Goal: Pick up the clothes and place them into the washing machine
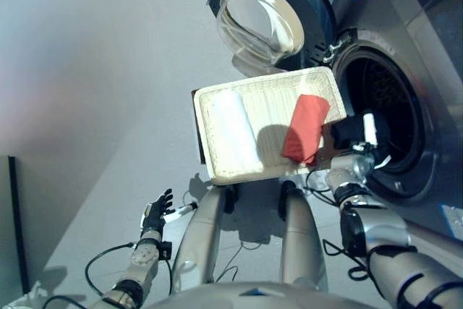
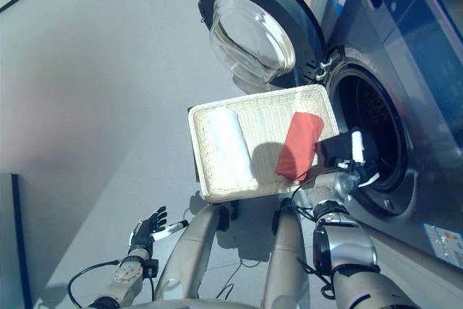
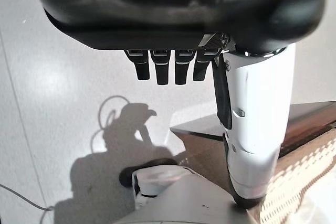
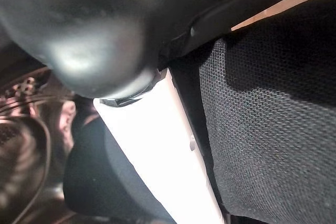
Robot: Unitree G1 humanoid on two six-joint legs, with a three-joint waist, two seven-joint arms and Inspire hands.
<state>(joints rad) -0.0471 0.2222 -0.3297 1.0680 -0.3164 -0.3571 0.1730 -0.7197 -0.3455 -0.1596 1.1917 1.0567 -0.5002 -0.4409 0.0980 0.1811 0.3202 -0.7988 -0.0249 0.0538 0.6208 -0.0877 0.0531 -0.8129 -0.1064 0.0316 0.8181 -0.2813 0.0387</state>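
Right wrist view: right hand (image 4: 152,145) clamps dark garment (image 4: 273,119) (left hand (image 1: 155,215) relaxed)

Bright, uneven light is falling across the pale floor (image 1: 94,70), casting crisp shadows beneath the basket (image 1: 210,106). Glare is gleaming on the washer door glass (image 1: 260,23). The drum (image 1: 387,117) is staying dark, and the right wrist view is reading bright and clear.

Three garments (image 1: 305,127), one basket (image 1: 269,92), one washer (image 1: 405,70)
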